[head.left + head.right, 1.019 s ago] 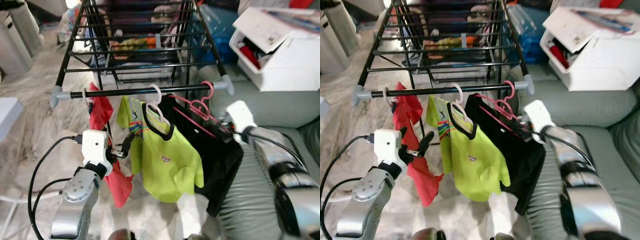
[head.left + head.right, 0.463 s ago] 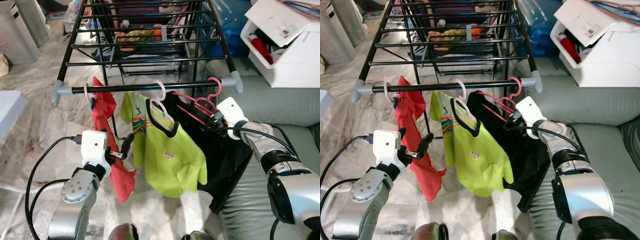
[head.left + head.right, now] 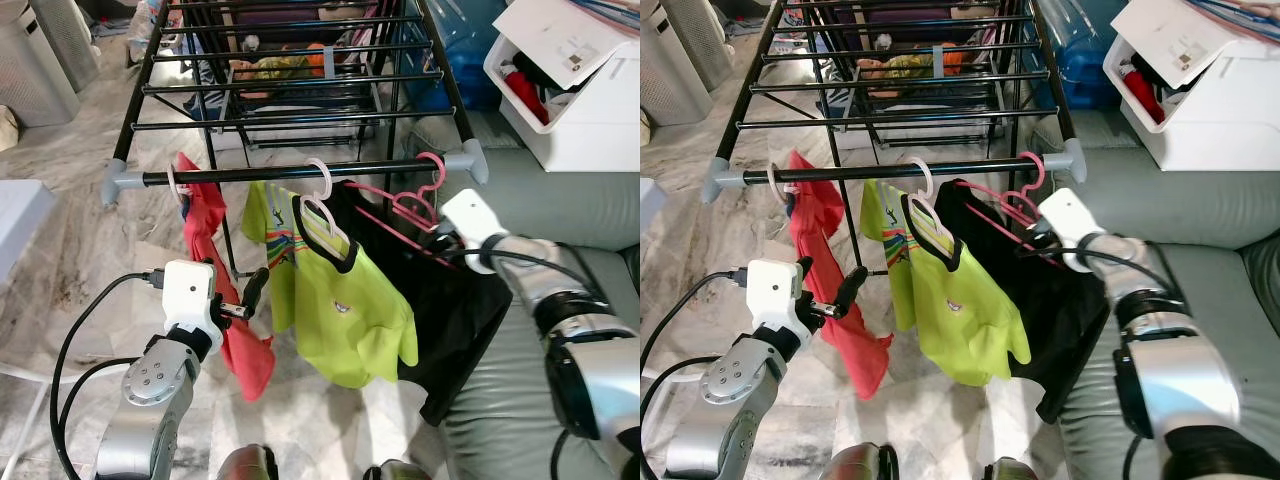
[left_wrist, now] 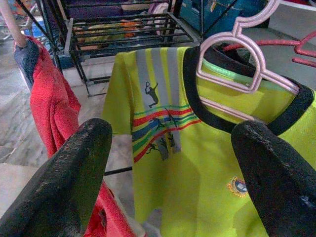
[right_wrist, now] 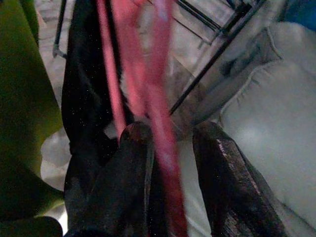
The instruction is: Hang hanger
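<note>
1. On the drying rack's front rail (image 3: 290, 174) I see the pink hanger (image 3: 408, 205) hooked near the right end, carrying a black shirt (image 3: 455, 310).
2. My right gripper (image 5: 170, 148) has its fingers narrowly parted around the hanger's blurred pink bar; whether they touch it I cannot tell.
3. My left gripper (image 4: 173, 173) hangs wide open, holding nothing, before the yellow-green shirt (image 3: 345, 300), with the red garment (image 3: 215, 265) beside it.

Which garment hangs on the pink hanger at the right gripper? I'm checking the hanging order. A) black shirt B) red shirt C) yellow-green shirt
A: the pink hanger, hooked on the rail by the right gripper, carries the black shirt.
</note>
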`<state>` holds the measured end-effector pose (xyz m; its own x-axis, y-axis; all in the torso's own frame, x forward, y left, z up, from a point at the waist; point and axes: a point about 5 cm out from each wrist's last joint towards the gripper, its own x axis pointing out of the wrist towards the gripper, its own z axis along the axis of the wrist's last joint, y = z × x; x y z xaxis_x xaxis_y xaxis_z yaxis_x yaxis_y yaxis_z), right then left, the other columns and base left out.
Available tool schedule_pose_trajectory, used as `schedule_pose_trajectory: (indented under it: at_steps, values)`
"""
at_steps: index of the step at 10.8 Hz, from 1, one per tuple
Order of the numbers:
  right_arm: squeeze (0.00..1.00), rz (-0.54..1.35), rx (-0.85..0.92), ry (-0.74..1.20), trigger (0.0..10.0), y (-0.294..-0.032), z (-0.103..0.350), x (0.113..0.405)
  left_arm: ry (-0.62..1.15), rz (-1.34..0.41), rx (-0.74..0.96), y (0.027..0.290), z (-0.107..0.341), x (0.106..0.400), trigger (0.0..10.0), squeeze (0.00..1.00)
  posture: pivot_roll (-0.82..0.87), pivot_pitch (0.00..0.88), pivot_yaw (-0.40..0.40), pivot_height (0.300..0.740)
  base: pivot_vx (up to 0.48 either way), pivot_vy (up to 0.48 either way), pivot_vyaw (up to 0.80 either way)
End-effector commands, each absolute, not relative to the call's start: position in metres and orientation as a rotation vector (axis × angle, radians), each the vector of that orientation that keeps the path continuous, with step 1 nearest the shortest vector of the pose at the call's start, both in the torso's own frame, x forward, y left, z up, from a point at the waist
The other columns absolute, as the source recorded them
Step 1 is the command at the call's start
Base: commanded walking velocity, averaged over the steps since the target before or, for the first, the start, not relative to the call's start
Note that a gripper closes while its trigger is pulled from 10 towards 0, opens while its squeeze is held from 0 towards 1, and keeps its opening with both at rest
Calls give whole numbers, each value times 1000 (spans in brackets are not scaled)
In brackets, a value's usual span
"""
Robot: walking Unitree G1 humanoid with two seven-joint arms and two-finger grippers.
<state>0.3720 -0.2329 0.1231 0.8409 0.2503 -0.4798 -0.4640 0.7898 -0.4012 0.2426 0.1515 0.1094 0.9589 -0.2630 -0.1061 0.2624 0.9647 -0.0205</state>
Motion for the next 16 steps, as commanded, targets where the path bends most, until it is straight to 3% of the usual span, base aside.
schedule_pose_trajectory:
  at_steps: [1,3,4,5,6,7,8,9,10,11,13,14,15,16]
  values:
    - [0,400,-505,436,0,-234,127,374,107,-270,4,151,111,242,10000,0,44,135,45,740,0,0,0]
    - [0,435,-474,496,353,-234,119,369,109,-276,8,150,111,244,10000,0,40,129,48,740,0,0,0]
    - [0,453,-440,503,2902,-232,117,369,107,-278,11,150,112,246,10000,0,41,124,49,740,0,0,0]
    - [0,481,-419,510,6392,-227,115,368,107,-280,14,151,112,247,10000,0,42,118,51,740,0,0,0]
    - [0,482,-407,510,7098,-225,115,368,108,-283,17,150,112,247,10000,0,43,117,51,740,0,0,0]
    - [0,493,-413,501,9333,-221,115,369,108,-287,17,149,112,247,10000,0,46,113,52,740,0,0,0]
    - [0,492,-386,475,10000,-216,119,373,111,-292,20,149,111,247,10000,0,50,107,54,740,0,0,0]
    - [0,490,-384,472,10000,-215,120,374,111,-292,22,149,111,248,10000,0,50,106,55,740,0,0,0]
    - [0,480,-379,463,7843,-213,121,375,111,-293,22,149,112,249,10000,0,50,107,56,740,0,0,0]
    - [0,467,-358,440,0,-210,123,377,111,-293,22,149,112,249,10000,0,48,110,57,740,0,0,0]
    - [0,426,-223,411,7961,-204,125,380,119,-299,19,146,110,247,10000,0,49,111,58,740,0,0,0]
    - [0,420,-204,399,10000,-201,126,381,120,-300,19,146,110,247,10000,0,51,111,59,740,0,0,0]
    - [0,385,-161,375,10000,-198,127,383,121,-300,21,147,110,247,10000,0,52,111,60,740,0,0,0]
    - [1000,349,-153,373,10000,-200,128,384,123,-299,23,147,110,248,10000,0,51,112,61,740,0,0,0]
